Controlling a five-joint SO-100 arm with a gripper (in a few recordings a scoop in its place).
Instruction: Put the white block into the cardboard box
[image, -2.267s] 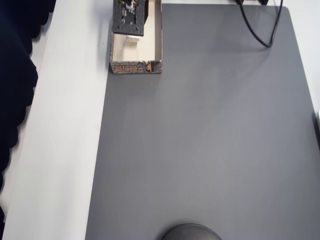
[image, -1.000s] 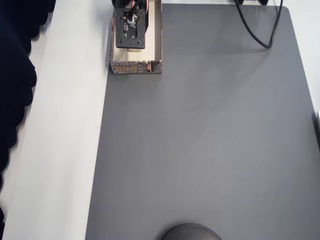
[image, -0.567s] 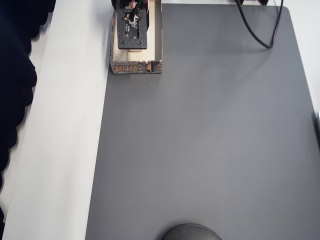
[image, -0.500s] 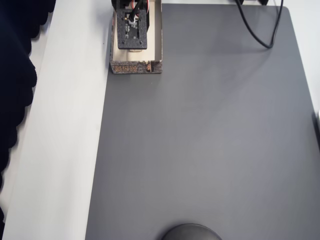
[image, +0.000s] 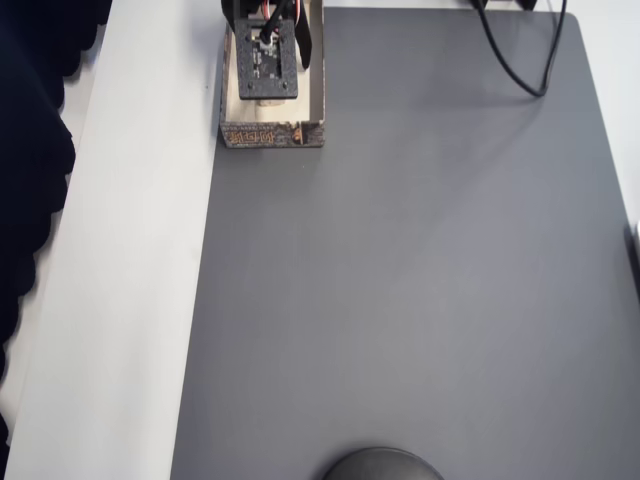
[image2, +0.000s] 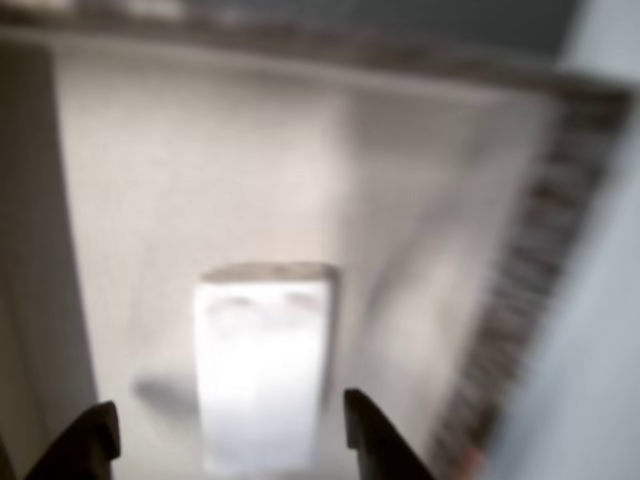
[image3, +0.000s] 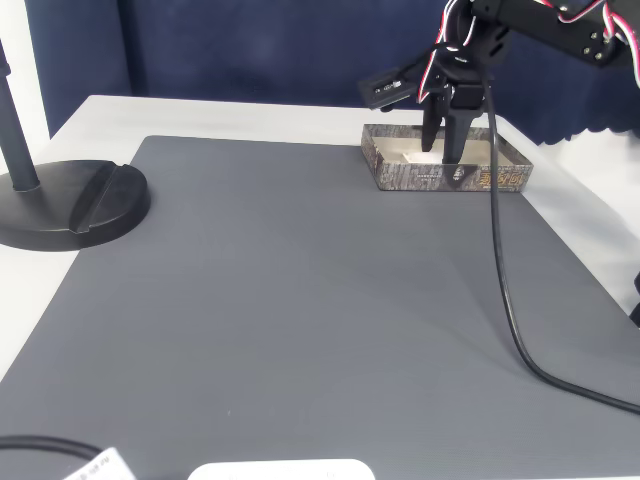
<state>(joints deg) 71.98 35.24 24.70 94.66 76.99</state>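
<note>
The cardboard box (image3: 405, 178) is shown at the far edge of the grey mat (image3: 300, 300), its open top upward and its dark patterned outer wall (image: 272, 135) facing the mat's middle. Inside the box, on the plain cream floor (image2: 200, 180), the white block (image2: 262, 365) is seen lying flat in the blurred wrist view; its upper end is marked by a thin shadow line. In the fixed view a pale patch of the block (image3: 415, 155) is visible within the box, just beside the gripper. The gripper (image3: 446, 152) is held directly over the box with its two dark fingers pointed down into the interior. In the wrist view the fingertips (image2: 90, 440) are seen on either side of the block's lower end, spread apart and separated from the block's edges, so the jaws are parted and nothing is gripped. In the overhead view the box interior is largely covered by the gripper body (image: 266, 60).
</note>
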